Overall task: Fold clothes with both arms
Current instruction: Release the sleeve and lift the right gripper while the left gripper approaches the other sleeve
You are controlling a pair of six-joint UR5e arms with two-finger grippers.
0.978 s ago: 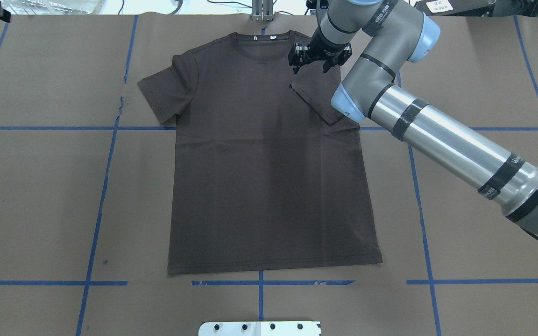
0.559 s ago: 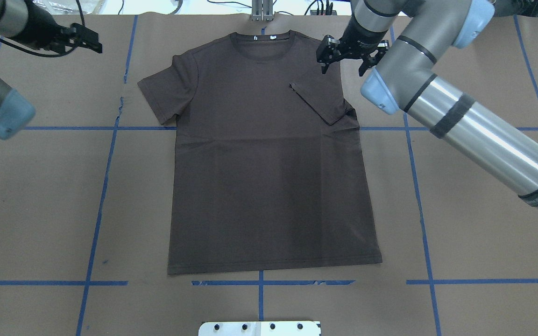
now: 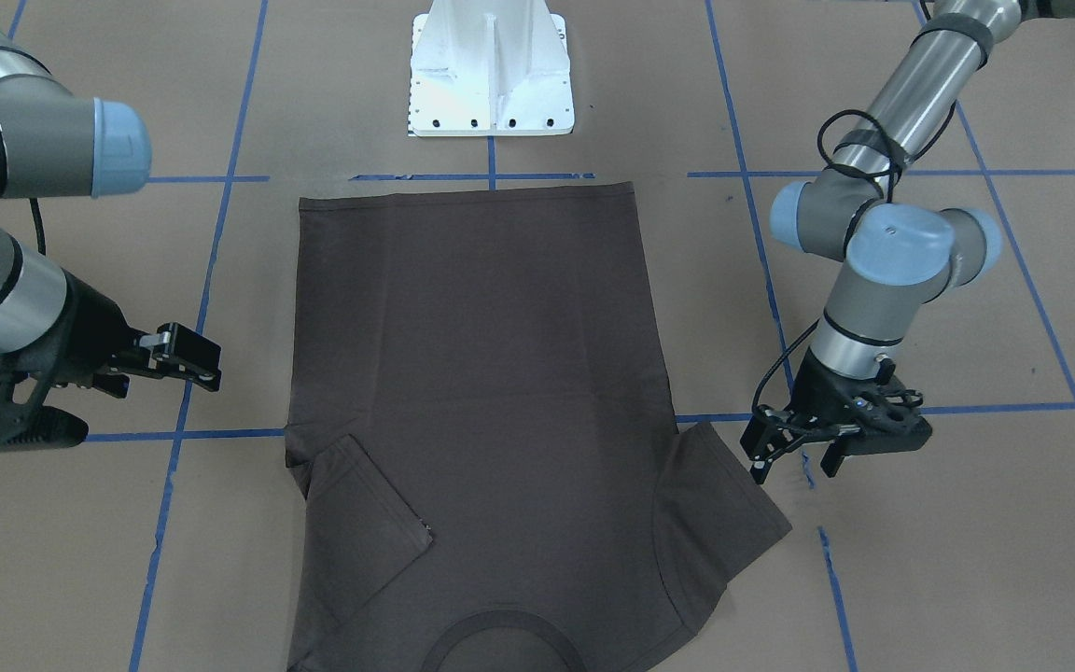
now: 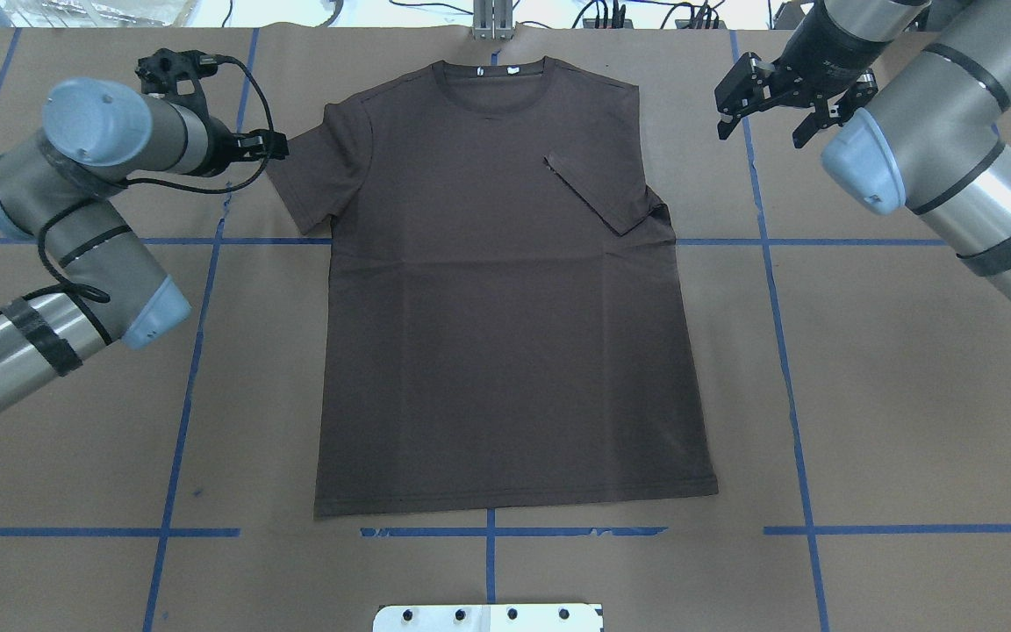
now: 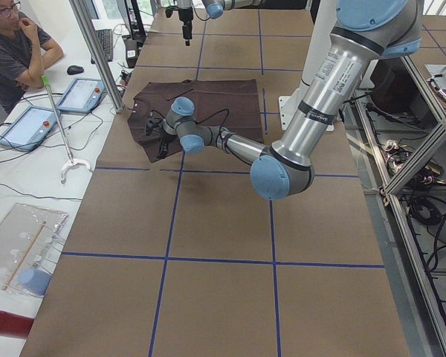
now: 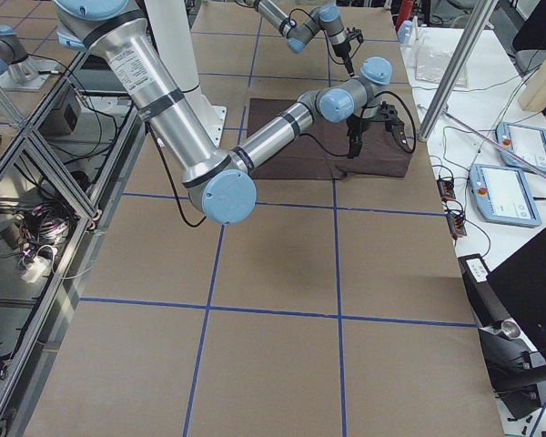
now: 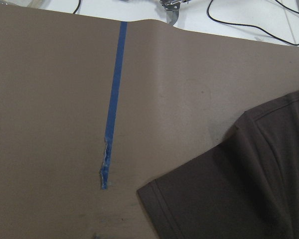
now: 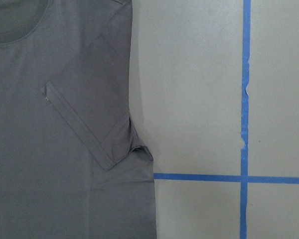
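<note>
We have a dark grey-brown short-sleeved T-shirt [image 4: 505, 351] of thin, soft fabric lying face up and flat on the brown paper table cover [image 4: 909, 395]. Its collar is at the far edge from the robot and its hem is near the base. We judge it light and limp. It will drape and crease rather than hold a shape, and a single layer may slide on the paper, so we would pinch it at firm edges such as a sleeve hem, a shoulder seam or a hem corner, lifting both ends of a fold line together. The folded sleeve [image 4: 598, 189] on the robot's right lies turned in over the chest. The spread sleeve [image 4: 308, 180] on its left lies flat and outward, and we take it as the next place to grip. The left arm [image 4: 75, 167] reaches along the far side with its wrist bent down. The left gripper [image 3: 791, 459] hangs just beside that sleeve's outer edge, its jaws parted wide and holding nothing. We cannot tell if a fingertip touches the cloth. The right arm [image 4: 935, 149] is drawn out to its own side. The right gripper [image 4: 762, 133] points down over bare paper by a blue tape line [image 4: 782, 351], clear of the shirt, with its jaws also spread and empty.
</note>
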